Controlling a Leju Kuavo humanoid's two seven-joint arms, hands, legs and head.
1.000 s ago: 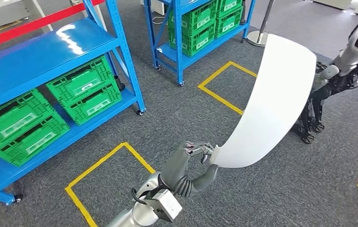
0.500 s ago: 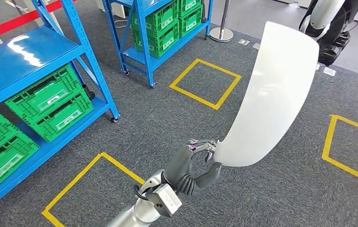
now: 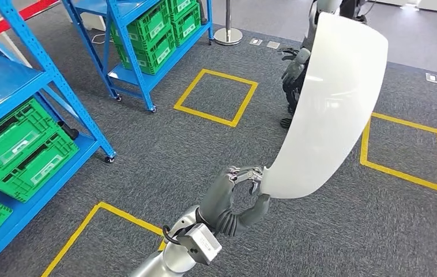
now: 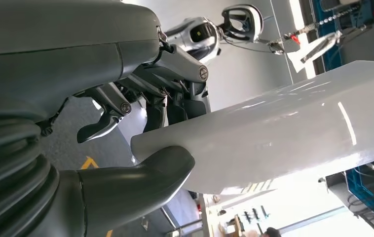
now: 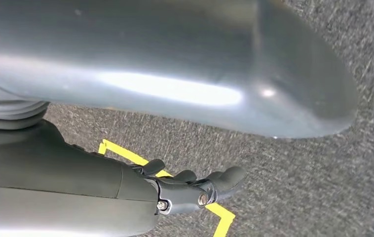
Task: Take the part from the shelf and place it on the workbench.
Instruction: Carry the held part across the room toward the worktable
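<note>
A large curved white part point(image 3: 331, 104) is held upright above the grey carpet point(image 3: 216, 150), clamped at its near lower edge by the left hand point(image 3: 239, 196), with the thumb on one face and the darker fingers point(image 4: 175, 106) on the other. The right hand point(image 5: 190, 190) is seen hanging over the carpet, its fingers loosely extended and nothing held. Blue shelves point(image 3: 49, 75) with green crates point(image 3: 20, 147) are seen at the left, and yellow floor squares point(image 3: 403, 150) ahead. Another robot point(image 3: 300, 63) is partly hidden behind the part.

left hand point(image 3: 236, 196) raised, pinching part point(image 3: 331, 104); right hand point(image 5: 185, 190) hanging, fingers loosely extended
</note>
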